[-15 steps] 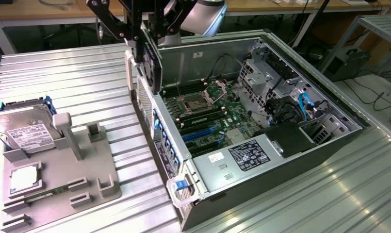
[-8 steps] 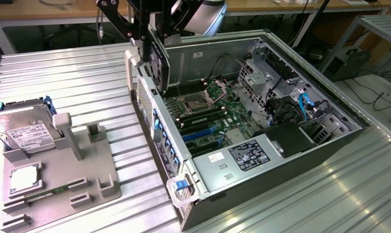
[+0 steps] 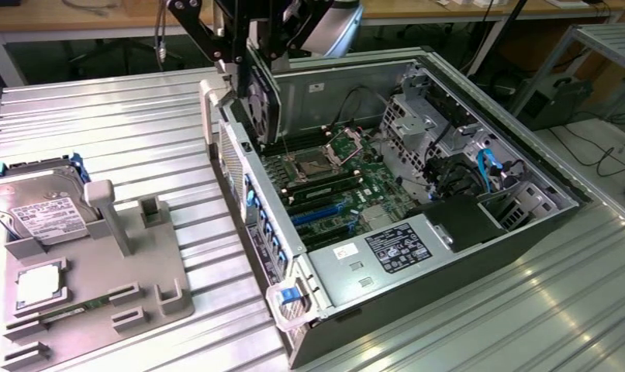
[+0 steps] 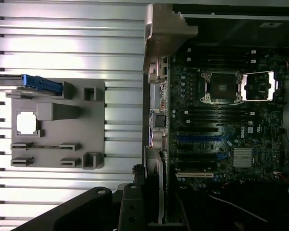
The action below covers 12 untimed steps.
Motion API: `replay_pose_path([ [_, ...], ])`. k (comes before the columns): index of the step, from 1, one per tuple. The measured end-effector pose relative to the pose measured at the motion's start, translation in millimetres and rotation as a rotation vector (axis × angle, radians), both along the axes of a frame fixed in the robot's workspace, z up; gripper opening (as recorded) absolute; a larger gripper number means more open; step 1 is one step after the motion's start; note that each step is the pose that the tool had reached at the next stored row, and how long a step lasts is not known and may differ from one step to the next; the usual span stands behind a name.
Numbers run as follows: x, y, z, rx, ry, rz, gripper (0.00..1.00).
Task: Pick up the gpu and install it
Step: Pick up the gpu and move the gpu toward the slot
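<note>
Nearest you, the grey holder [image 3: 152,271] sits on the desk [image 3: 105,116], with a hard drive [image 3: 39,208] at its end toward the exterior view's left. Beyond it lies the open case [image 3: 436,310]. Your fingers [image 3: 232,43] are clamped on the gpu [image 3: 263,101], holding it upright on edge over the motherboard [image 3: 333,182], beside the case's rear wall. You cannot tell whether it touches the board.

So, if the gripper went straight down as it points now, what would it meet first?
The gpu in the gripper hangs over the open case, so probably the motherboard near the rear wall; depth leaves the exact slot unclear.
</note>
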State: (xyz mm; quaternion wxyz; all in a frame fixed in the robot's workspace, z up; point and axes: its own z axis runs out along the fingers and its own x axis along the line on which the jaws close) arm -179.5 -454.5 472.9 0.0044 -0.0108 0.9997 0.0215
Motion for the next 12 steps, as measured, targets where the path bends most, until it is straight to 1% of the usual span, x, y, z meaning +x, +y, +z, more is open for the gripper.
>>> replay_pose_path([
  [12, 16.9, 0.0, -0.3, 0.0, 0.0, 0.0, 0.28],
])
